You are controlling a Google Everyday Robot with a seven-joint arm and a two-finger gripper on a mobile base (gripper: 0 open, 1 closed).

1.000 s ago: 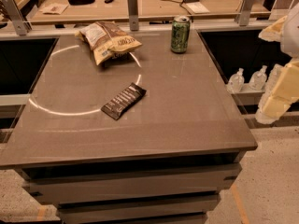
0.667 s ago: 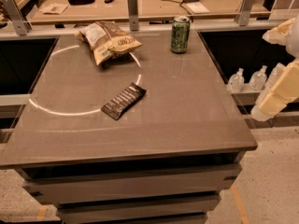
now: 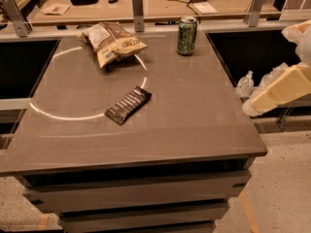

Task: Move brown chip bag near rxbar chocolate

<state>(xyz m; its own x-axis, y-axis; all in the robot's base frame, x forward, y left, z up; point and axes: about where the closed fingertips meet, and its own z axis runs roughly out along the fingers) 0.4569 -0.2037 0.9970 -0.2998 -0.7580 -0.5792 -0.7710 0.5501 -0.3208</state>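
Note:
The brown chip bag [image 3: 112, 43] lies crinkled at the back left of the grey table [image 3: 194, 115], with its white label patch toward the far edge. The rxbar chocolate [image 3: 128, 105], a slim dark bar with white lettering, lies flat and diagonal near the table's middle, in front of the bag and apart from it. My gripper [image 3: 252, 105] is at the end of the cream-coloured arm [image 3: 291, 81] at the right edge of the camera view. It hangs beside the table's right side, far from both the bag and the bar, and holds nothing that shows.
A green can [image 3: 186, 35] stands upright at the back of the table, right of the bag. A pale arc of light [image 3: 58, 115] curves across the tabletop. Metal posts [image 3: 138, 4] and a cluttered wooden bench [image 3: 165, 4] stand behind. Bottles [image 3: 246, 84] sit low on the right.
The arm's end has moved left, closer to the table's right edge. The bag, the bar and the can have not moved.

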